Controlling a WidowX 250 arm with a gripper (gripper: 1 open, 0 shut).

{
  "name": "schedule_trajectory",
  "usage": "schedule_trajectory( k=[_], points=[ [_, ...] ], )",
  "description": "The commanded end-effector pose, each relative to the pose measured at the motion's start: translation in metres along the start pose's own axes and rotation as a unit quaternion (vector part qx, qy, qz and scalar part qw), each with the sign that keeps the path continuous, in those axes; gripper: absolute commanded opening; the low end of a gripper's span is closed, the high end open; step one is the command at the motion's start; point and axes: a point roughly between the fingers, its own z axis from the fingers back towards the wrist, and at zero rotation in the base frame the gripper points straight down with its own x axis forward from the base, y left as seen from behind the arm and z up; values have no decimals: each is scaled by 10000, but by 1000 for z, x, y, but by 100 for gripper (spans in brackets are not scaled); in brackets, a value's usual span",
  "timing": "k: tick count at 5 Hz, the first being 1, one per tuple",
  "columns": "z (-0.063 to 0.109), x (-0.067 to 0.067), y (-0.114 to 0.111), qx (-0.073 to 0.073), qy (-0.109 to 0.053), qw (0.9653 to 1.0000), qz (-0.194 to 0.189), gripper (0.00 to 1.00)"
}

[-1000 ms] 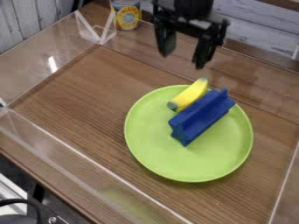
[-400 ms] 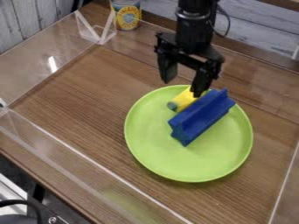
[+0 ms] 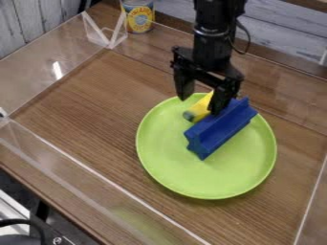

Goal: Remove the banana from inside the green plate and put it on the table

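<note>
The open gripper [image 3: 202,98] (wide, apparently holding nothing) partly hides the yellow banana [image 3: 197,111], on the green plate [image 3: 160,158] beside the blue block [image 3: 220,129]; whether they touch is unclear.

A blue block [image 3: 221,130] lies tilted just right of centre, running from one toward seven o'clock, while a can [image 3: 138,15] stands up at eleven o'clock, near a clear bracket [image 3: 105,32], with a black cable [image 3: 29,223] down at seven.
</note>
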Motion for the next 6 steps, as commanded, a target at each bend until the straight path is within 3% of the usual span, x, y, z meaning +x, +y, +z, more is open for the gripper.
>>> schedule_trajectory(
  k=[1, 6],
  points=[
    [1, 4, -2, 33, -165, 9998, -71, 100],
    [-22, 8, -6, 5, -216, 9997, -137, 100]
  ],
)
